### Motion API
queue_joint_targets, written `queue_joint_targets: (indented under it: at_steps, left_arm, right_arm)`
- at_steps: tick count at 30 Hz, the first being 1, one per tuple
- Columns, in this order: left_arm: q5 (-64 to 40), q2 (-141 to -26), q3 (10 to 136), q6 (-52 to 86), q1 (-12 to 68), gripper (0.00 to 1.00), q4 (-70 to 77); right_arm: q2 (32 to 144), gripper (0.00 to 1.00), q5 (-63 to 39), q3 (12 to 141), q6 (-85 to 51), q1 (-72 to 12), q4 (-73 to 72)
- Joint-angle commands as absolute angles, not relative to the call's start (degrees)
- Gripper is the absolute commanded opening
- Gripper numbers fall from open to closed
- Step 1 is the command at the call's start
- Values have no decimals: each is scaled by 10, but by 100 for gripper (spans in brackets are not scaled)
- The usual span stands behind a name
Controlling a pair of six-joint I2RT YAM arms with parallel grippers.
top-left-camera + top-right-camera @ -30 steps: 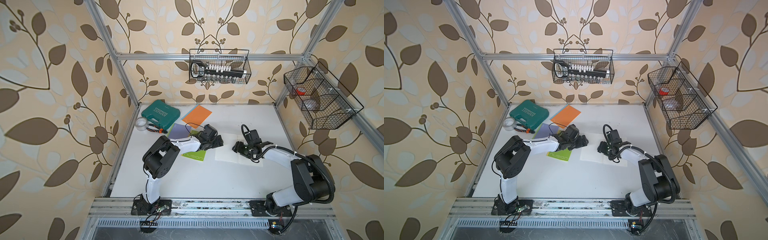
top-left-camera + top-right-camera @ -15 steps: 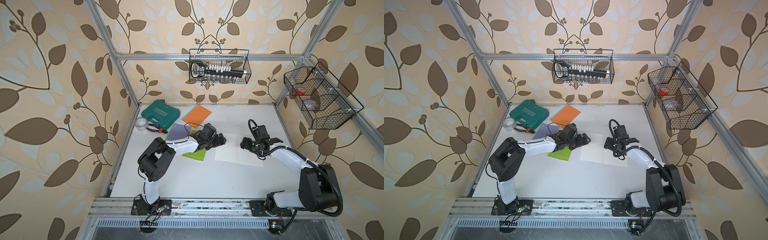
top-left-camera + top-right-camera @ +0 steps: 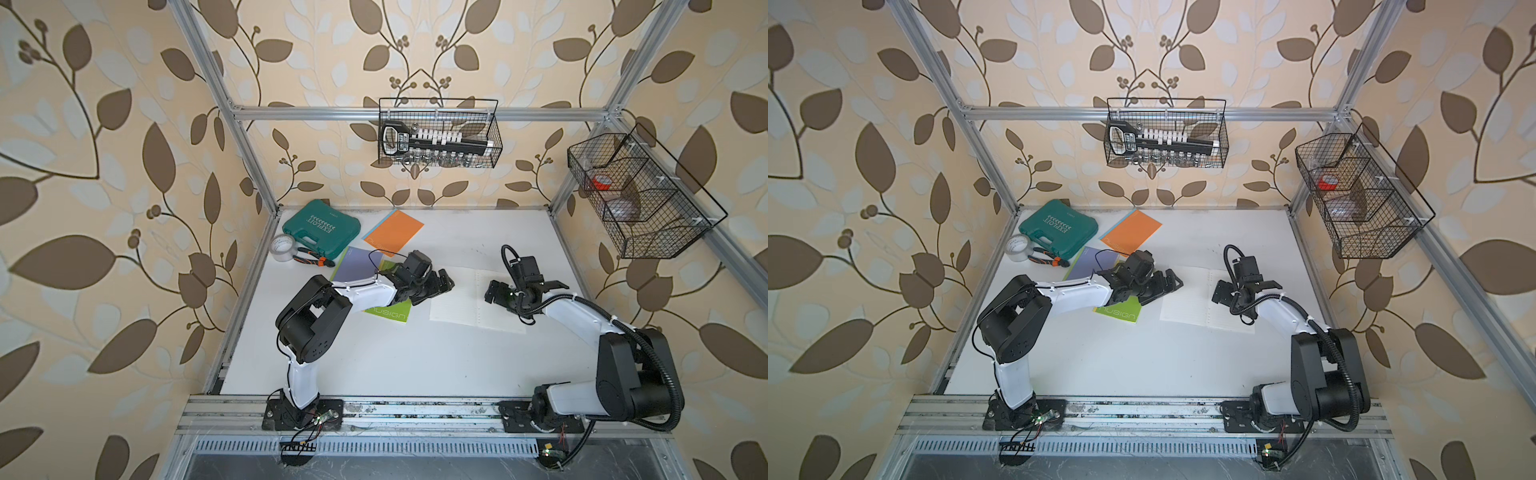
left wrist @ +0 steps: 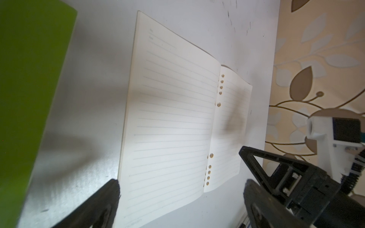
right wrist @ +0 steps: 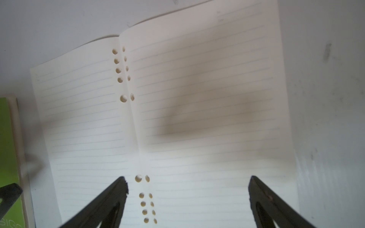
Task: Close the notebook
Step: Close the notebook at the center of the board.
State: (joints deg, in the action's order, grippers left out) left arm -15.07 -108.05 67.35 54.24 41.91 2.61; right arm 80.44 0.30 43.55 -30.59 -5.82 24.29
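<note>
The notebook (image 3: 461, 301) (image 3: 1183, 305) lies open and flat on the white table, its lined pages showing punched holes along the spine (image 5: 136, 122). My left gripper (image 3: 440, 286) (image 3: 1170, 283) is open just off the notebook's left edge, and in the left wrist view (image 4: 181, 184) the left page (image 4: 171, 118) shows between its fingers. My right gripper (image 3: 524, 289) (image 3: 1246, 288) hovers over the right page, wide open and holding nothing. The right wrist view (image 5: 187, 179) shows its fingers either side of the right page (image 5: 207, 118) near the spine.
A green notebook (image 3: 388, 314) lies under the left arm, with a purple one (image 3: 357, 268) and an orange one (image 3: 395, 230) behind it. At the back left are a teal tool case (image 3: 320, 226), a tape roll (image 3: 282, 248) and pliers (image 3: 313, 260). Wire baskets (image 3: 440, 133) (image 3: 640, 199) hang on the walls.
The right gripper has drawn back rightward from the middle of the notebook to its right page and spread wider. The left gripper has hardly moved, only opened a little more.
</note>
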Motion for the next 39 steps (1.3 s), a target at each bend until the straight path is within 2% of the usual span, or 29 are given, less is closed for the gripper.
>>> queue_joint_targets:
  at_steps: [1, 17, 26, 39]
  left_arm:
    - [-151, -1067, 679, 545, 416, 99, 3]
    - [-150, -1122, 686, 555, 432, 99, 4]
    - [-151, -1165, 769, 516, 444, 99, -122]
    - [-222, -1190, 783, 497, 447, 99, -19]
  right_arm:
    - [816, 97, 14, 421, -302, -55, 239]
    - [846, 95, -28, 391, -316, -45, 208]
    - [849, 94, -45, 381, -323, -44, 194]
    - [873, 93, -87, 379, -327, -45, 175]
